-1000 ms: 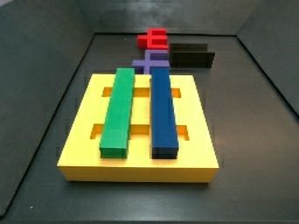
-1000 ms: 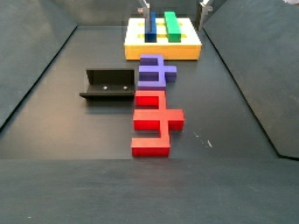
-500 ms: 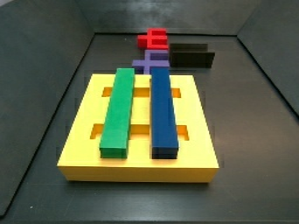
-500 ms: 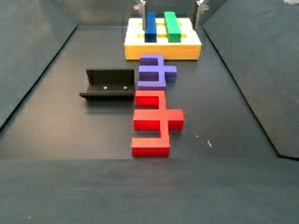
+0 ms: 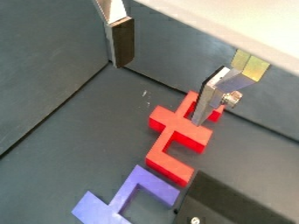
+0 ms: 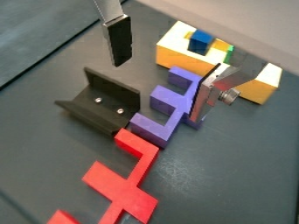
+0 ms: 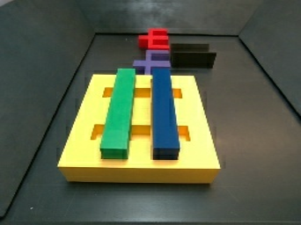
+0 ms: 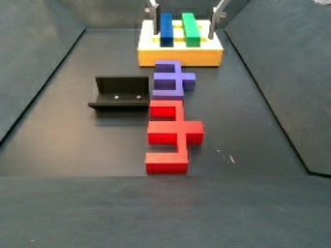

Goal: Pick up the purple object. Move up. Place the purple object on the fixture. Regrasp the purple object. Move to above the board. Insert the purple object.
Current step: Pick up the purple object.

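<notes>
Gripper (image 6: 158,77) hanging spread wide and empty above the floor, fingers (image 6: 118,42) apart over the purple object (image 6: 167,112), which lies flat between the board (image 8: 180,50) and the red block (image 8: 171,135), just beside the fixture (image 8: 119,95).

Purple object (image 8: 171,77) flat on floor between board (image 8: 180,54) and red block; claw (image 6: 156,73) above.
</notes>
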Robot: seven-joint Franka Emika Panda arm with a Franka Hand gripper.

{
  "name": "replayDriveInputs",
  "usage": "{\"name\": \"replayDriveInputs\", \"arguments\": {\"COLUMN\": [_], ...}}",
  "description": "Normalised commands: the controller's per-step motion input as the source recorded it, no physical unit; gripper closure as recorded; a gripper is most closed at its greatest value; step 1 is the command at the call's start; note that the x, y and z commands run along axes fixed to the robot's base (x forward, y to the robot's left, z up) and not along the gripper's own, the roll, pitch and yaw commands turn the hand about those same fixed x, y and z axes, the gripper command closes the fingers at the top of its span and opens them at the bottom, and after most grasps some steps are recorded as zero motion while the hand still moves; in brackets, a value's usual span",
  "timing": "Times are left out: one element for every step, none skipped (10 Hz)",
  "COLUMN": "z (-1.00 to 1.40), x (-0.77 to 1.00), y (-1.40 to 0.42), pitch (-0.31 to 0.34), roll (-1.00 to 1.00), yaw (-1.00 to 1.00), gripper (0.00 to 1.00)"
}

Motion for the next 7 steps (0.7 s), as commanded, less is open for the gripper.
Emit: {"name": "replayDriveInputs", "arguments": {"z": [-0.15, -0.13, -0.09, -0.07, -0.08, -0.08, -0.09], "x": [0.00, 0.00, 0.03, 0.11, 0.10, 0.14, 0.15], "y": [-0.02, -0.04, -0.10, -0.13, -0.13, -0.13, -0.11], "pitch": [-0.121, -0.109, -0.074, -0.026, -0.026, -0.014, -0.014], "roll": [-0.22, -0.23, -0.17, -0.11, -0.08, -0.07, -0.07], "yaw": [-0.58, -0.60, -0.61, -0.62, -0.63, -0.64, -0.64], "gripper": [0.00, 0.00, 0.00, 0.00, 0.00, 0.00, 0.00]}}
